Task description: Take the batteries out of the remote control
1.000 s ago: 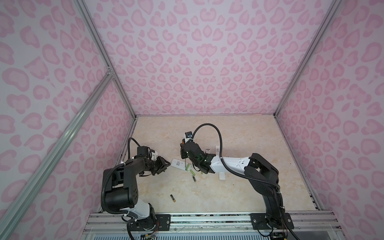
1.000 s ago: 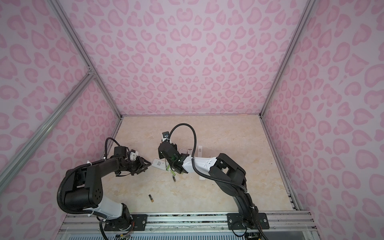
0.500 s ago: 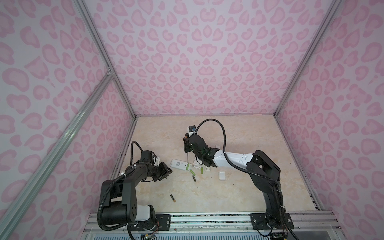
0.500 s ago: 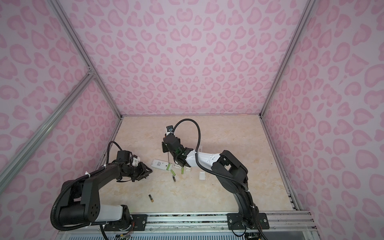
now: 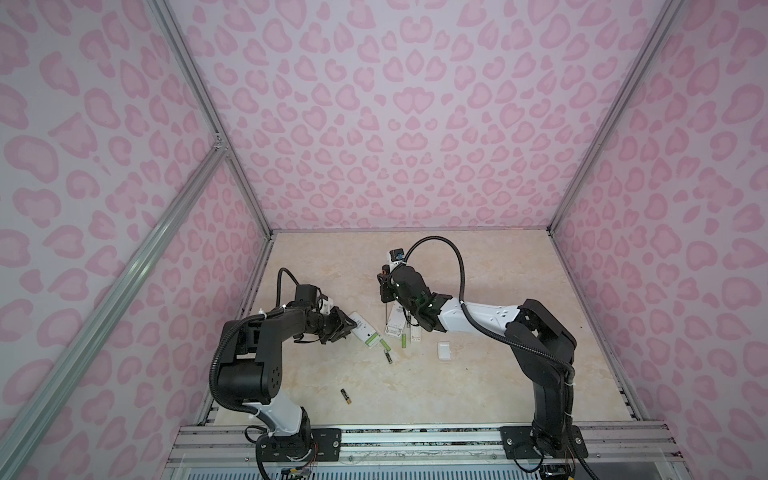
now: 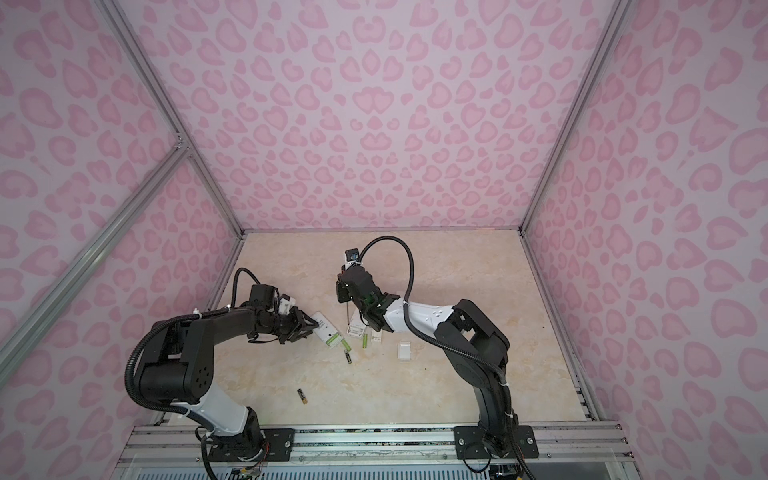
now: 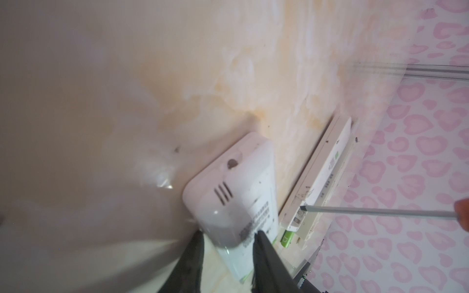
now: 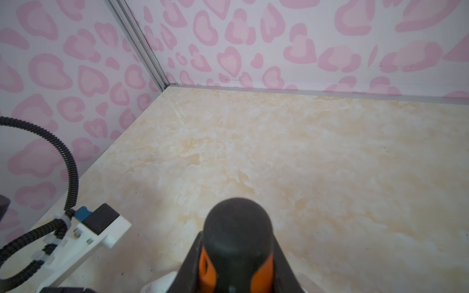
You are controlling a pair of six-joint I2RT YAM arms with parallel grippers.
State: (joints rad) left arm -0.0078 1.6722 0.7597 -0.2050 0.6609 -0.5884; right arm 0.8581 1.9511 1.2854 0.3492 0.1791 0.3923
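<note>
Moved: left gripper (image 5: 345, 325) has come up to the short remote (image 5: 362, 330) over the last second; right gripper (image 5: 386, 291) has shifted at about the same height.
Left jaws: part-way apart at that remote's outer end (image 7: 229, 236), one finger (image 7: 194, 253) at its edge and the other over its label. The blur hides any contact, so I cannot tell if they clamp.
Right jaws: closed on the orange-and-black handle of the screwdriver (image 8: 237, 241); its shaft (image 7: 380, 211) points down at the long remote (image 5: 395, 324), which lies just beside the short remote.
Short remote: flat on the table (image 5: 478, 386), back up, green showing at its open end.
Lime battery A (image 5: 385, 344): loose, just beside that green end.
Lime battery B (image 5: 402, 341): a little past A, away from the short remote.
Dark battery (image 5: 388, 357): near the short remote, on the front-rail side of A.
Black gold-ended battery (image 5: 345, 396): well apart from the short remote, toward the front rail.
White cover plate (image 5: 444, 351): well apart from the short remote, beyond the long one.
</note>
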